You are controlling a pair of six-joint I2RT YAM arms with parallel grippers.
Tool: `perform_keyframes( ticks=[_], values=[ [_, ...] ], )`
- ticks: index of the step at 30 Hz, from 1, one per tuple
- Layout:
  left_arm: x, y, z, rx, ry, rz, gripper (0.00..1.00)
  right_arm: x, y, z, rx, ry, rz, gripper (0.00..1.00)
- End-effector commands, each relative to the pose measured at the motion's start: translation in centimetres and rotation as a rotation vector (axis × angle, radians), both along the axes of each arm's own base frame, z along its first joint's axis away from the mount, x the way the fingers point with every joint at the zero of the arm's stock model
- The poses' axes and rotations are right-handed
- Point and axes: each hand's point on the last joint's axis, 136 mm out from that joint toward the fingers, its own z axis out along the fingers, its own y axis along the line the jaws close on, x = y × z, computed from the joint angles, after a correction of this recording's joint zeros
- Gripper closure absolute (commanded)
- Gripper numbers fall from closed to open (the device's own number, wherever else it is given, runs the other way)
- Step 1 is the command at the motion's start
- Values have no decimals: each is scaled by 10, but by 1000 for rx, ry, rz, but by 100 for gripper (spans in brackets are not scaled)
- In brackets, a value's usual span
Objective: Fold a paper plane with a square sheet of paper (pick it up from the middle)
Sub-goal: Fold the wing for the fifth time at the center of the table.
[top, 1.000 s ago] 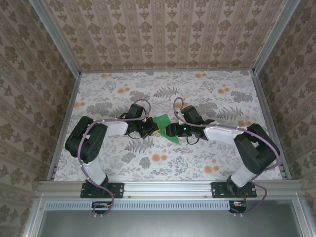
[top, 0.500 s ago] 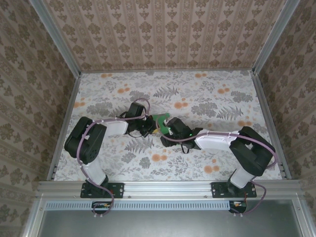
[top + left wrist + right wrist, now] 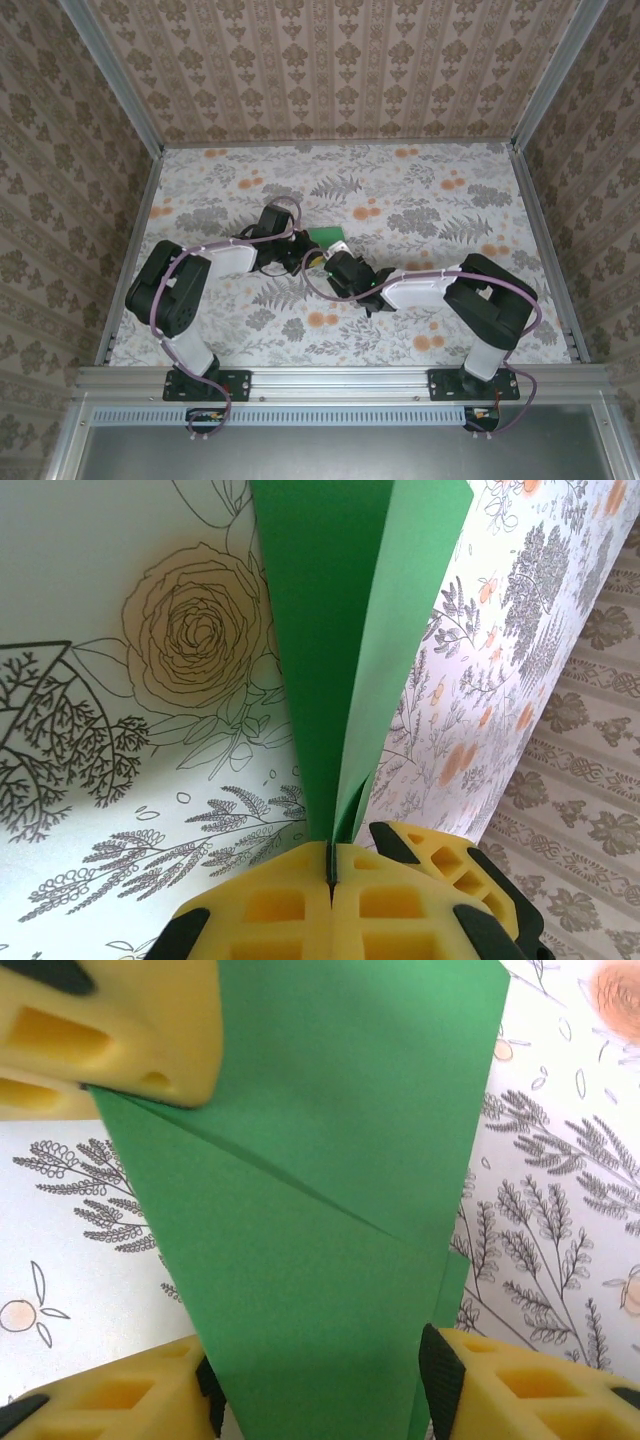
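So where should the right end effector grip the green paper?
Probably at the free end of the paper, opposite the end the left end effector pinches. It is thin, layered and creased, so the right end effector should approach edge-on from its own side.

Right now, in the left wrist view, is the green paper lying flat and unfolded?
No, the green paper stands folded, both layers pinched between the shut left jaws.
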Motion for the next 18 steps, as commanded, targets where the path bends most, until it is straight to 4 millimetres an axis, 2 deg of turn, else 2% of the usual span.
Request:
perform_keyframes(
  ticks=[1,14,18],
  values=[
    [-2,-4,12,-25,3,-4,97,9,9,5,-42,-76,34,46],
    [-5,0,15,-18,11,-3,96,11,6,0,-134,-118,88,74],
    [-3,4,18,-21,5,0,92,10,8,2,-137,-124,107,83]
  ],
)
